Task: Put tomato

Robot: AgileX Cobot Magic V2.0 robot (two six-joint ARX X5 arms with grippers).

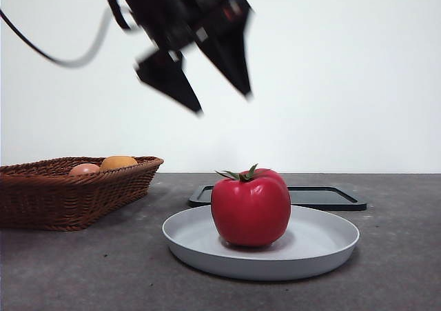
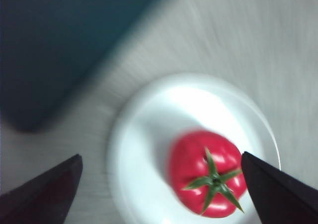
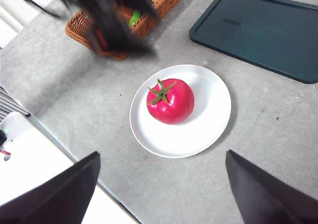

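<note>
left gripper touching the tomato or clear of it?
Apart. The front view shows the left gripper open, hanging well above the tomato, with bare wall between them. The tomato sits alone on the white plate.

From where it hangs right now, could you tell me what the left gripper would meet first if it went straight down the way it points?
Most likely the tomato on the white plate. The left gripper hangs open above it, though slightly off-centre, so depth is uncertain.

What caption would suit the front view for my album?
Left gripper hangs open above the tomato sitting on a white plate, basket of fruit to one side.
</note>
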